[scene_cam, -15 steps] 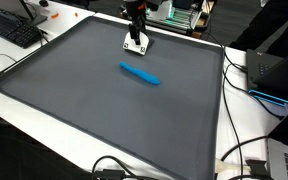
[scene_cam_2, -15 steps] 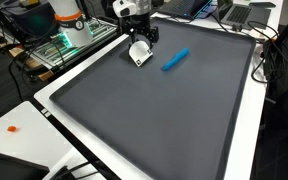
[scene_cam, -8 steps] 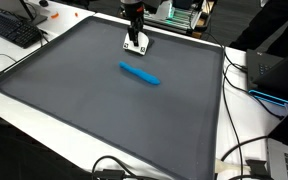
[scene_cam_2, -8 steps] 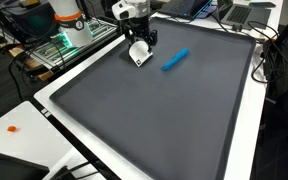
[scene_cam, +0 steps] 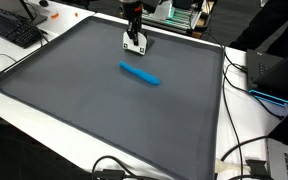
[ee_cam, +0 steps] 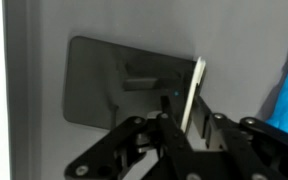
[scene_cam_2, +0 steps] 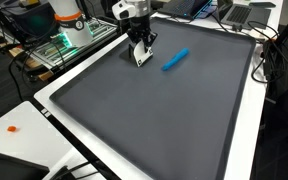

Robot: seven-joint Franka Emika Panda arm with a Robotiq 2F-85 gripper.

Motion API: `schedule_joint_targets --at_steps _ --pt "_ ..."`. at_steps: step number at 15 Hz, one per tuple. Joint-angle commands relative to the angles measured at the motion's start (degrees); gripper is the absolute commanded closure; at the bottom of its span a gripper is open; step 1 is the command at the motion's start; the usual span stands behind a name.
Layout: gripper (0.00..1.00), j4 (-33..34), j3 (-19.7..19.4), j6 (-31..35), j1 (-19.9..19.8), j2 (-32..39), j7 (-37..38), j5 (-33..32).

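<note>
The arm hangs in from 12 o'clock in an exterior view, wrist pointing straight down, gripper low at its tip. In the wrist view, 2 fingers rise from 6 o'clock, partly open with the edge of a white piece between them.

worktop: big white worktop, nearly all of it covered by a dark grey mat
desk stuff: a black keyboard sits just past one corner of the mat
cables: black cables snake along the white edge
electronics: a dark box with a glowing blue strip is beside the worktop, and in an exterior view there's some gear lit green behind the far edge
small bits: a tiny orange thing lies on the white surface
light: soft, even indoor light, kinda office/lab vibe
</note>
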Motion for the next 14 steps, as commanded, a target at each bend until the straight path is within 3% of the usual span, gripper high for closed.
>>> schedule_joint_targets --at_steps 1,8,14 --pt "1.00 -0.7 -0.8 3.3 1.0 -0.1 1.5 1.4" --pt "0.99 -0.3 -1.2 4.8 0.8 -1.8 2.1 2.1" --pt "0.99 2.6 -1.4 -2.3 0.3 -7.2 2.6 -3.9"
